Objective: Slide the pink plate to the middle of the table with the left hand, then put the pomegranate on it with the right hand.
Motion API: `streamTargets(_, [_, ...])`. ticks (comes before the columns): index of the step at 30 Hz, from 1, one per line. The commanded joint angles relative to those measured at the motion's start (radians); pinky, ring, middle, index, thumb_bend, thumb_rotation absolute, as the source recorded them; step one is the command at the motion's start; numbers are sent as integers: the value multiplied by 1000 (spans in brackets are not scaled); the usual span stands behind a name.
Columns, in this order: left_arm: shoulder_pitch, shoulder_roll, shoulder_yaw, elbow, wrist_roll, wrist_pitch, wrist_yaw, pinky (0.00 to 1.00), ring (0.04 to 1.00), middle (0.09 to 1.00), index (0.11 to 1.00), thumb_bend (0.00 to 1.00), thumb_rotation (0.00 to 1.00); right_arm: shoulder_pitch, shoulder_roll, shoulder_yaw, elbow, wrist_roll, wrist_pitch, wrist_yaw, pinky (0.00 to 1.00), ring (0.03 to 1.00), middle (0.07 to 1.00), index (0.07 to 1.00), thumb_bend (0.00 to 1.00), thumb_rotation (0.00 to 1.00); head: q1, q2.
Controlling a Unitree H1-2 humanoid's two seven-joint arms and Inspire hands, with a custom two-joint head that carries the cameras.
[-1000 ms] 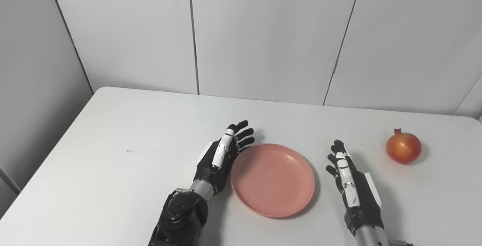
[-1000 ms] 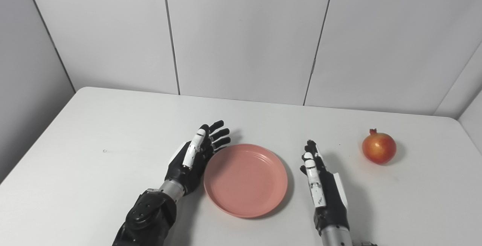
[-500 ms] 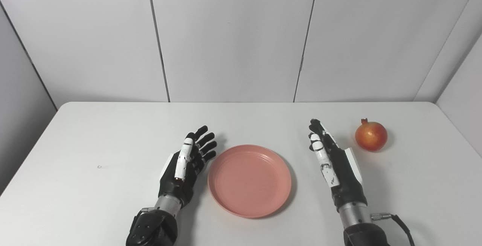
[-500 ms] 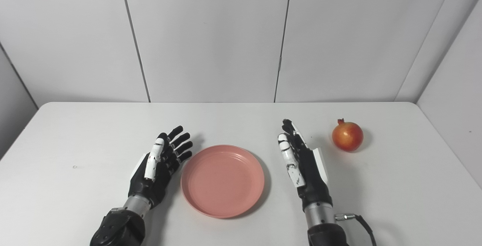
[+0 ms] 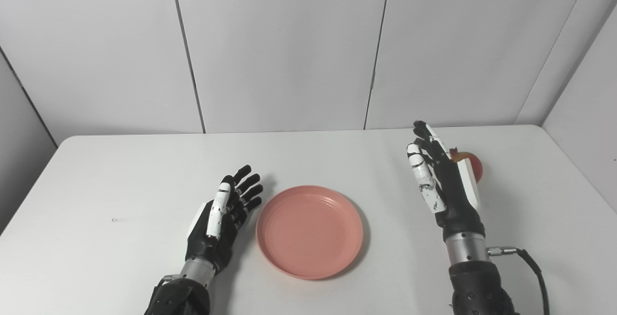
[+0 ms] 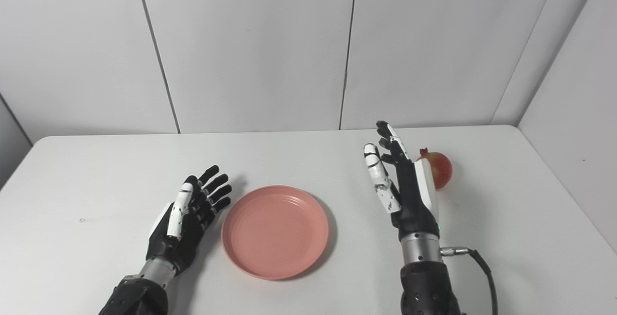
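Resting near mid-table (image 5: 120, 170), pink plate (image 5: 309, 231) lies flat, nothing on it. Left hand (image 5: 219, 221) just beside plate's left rim, fingers spread, holding nothing; contact with rim unclear. Right hand (image 6: 402, 184) raised, fingers extended and apart, empty, palm facing left. Pomegranate (image 6: 439, 169) sits on table behind right hand, partly hidden by it, well apart from plate.

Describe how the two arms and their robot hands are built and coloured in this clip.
Left robot hand and right robot hand: black bodies with white finger panels and white side plates. Silver metal wrist collars join black forearms. A black cable with a metal plug leaves the right wrist.
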Motion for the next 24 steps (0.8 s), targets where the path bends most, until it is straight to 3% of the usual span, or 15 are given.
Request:
streamTargets(1, [1,1,7,2,-14,-18,-11,907,891,896,881,418,1000,-47,-18,-11,-40,-45,-8,-19,820,870,895,903,446,1000,-3,1])
streamTargets(4, [0,5,8,11,-17,-24,-17,900,888,893,880,414,1000,-62,-41,-25,-42,-91,6,-21,822,875,890,897,474,907,-13,-2])
streamTargets(11, [2,13,22,21,-32,-31,-26,901,888,896,883,406,1000,-87,-77,-54,-34,-155,18,-21,815,883,907,906,487,797,-77,-14])
streamTargets(17, [0,26,34,38,-47,-43,-47,922,898,902,889,374,1000,-92,-86,-83,-22,-208,54,-29,839,896,918,898,495,770,-136,-42])
streamTargets(24, [6,30,35,46,-28,-71,-39,939,913,907,894,326,1000,-73,-80,-106,-10,-249,67,-55,824,891,917,910,531,730,-159,-47])
